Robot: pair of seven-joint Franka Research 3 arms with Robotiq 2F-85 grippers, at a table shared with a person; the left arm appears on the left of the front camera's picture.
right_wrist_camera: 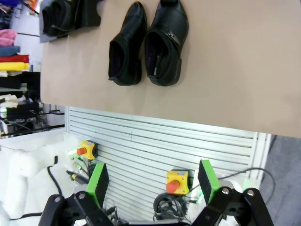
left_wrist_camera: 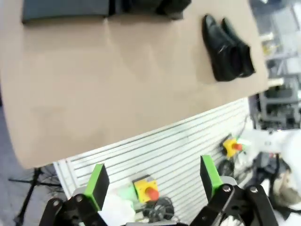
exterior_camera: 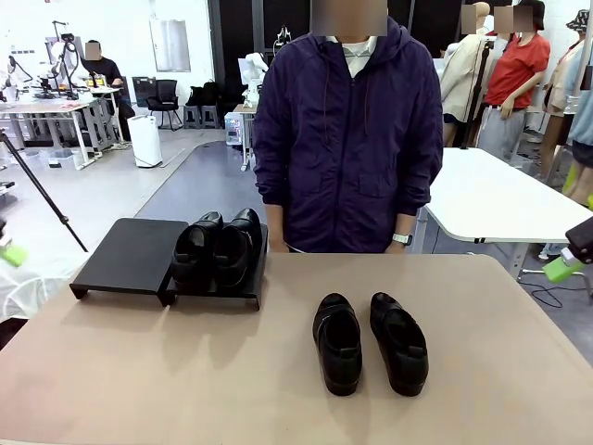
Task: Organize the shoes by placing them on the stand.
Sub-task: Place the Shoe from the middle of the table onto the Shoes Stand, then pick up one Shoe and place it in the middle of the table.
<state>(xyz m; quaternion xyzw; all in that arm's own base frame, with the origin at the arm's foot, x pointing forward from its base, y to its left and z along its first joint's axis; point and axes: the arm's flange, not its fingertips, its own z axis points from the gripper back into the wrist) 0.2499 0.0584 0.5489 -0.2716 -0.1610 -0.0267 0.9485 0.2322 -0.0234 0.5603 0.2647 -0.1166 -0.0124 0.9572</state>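
Note:
Two glossy black shoes (exterior_camera: 219,247) sit side by side on the right platform of the low black stand (exterior_camera: 130,252); its left platform is bare. Two more shoes (exterior_camera: 338,343) (exterior_camera: 399,342) lie on the tan table right of centre, toes away from me. My left gripper (exterior_camera: 11,252) hangs off the table's left edge, and my right gripper (exterior_camera: 567,264) is off the right edge. In the left wrist view the gripper (left_wrist_camera: 154,181) is open and holds nothing, with the loose shoes (left_wrist_camera: 228,49) far off. The right wrist view shows that gripper (right_wrist_camera: 152,181) open below the table edge, under the loose pair (right_wrist_camera: 148,44).
A person in a purple jacket (exterior_camera: 350,139) stands at the table's far side, arms down. A white table (exterior_camera: 500,199) stands behind on the right. Emergency-stop boxes (right_wrist_camera: 178,181) and a slatted panel (right_wrist_camera: 160,141) sit below the near table edge.

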